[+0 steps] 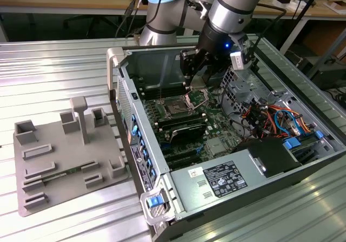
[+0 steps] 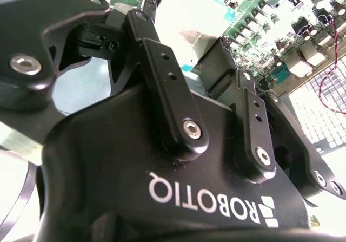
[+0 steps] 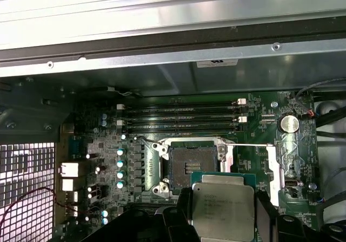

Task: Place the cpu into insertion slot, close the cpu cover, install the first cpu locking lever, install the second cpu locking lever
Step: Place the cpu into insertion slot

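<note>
In the first wrist view the cpu [image 3: 221, 198], a small square chip with a silvery-grey top, sits between black fingers [image 3: 185, 209] of my gripper [image 3: 223, 216], which is shut on it. The chip hovers just beside the insertion slot [image 3: 193, 166], a dark square socket with a silver rim, and is not in it. In the exterior view my gripper [image 1: 189, 71] hangs inside the open computer case, above the insertion slot [image 1: 175, 108]. The cpu cover [image 1: 198, 97] stands tilted up at the socket's edge. In the second wrist view the gripper [image 2: 186, 33] shows from behind.
Long black memory slots [image 3: 181, 117] run beside the socket, near the case wall [image 3: 173, 52]. A grey power supply box [image 1: 216, 185] and bundled cables [image 1: 273, 117] fill the case at the exterior view's right. A grey parts fixture [image 1: 65, 161] lies on the metal table at its left.
</note>
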Robot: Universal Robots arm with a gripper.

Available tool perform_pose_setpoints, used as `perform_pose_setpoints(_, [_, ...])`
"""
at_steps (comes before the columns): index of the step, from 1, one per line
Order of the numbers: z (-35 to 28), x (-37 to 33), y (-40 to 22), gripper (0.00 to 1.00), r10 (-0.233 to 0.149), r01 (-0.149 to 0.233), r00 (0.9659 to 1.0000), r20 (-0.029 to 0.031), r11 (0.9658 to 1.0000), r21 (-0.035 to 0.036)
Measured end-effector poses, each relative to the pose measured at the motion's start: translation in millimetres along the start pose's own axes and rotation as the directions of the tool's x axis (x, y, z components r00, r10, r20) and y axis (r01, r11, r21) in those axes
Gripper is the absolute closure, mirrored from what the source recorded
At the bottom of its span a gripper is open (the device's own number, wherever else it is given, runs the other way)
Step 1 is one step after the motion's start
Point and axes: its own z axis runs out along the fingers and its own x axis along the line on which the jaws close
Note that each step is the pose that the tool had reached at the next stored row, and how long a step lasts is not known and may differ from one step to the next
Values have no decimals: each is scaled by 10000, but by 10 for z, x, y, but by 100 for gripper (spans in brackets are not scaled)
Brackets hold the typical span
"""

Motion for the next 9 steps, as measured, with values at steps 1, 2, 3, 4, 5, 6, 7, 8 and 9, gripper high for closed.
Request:
perform_pose_setpoints(1, [2,0,0,45,0,0,10000,0,10000,0])
perform_pose_setpoints(2, [4,0,0,45,0,0,10000,-1,10000,0])
perform_pose_setpoints(3, [9,0,-1,45,0,0,10000,0,10000,0])
perform_pose_setpoints(4, [16,0,-1,45,-1,1,10000,-1,10000,0])
perform_pose_setpoints(5, [18,0,-2,45,0,0,10000,-1,10000,0])
perform_pose_setpoints(6, [19,0,-2,45,0,0,10000,-1,10000,0])
perform_pose_setpoints(7, [22,0,-2,45,0,0,10000,0,10000,0])
perform_pose_setpoints(8, [24,0,-2,45,0,0,10000,0,10000,0])
perform_pose_setpoints(9, [25,0,-2,45,0,0,10000,0,10000,0])
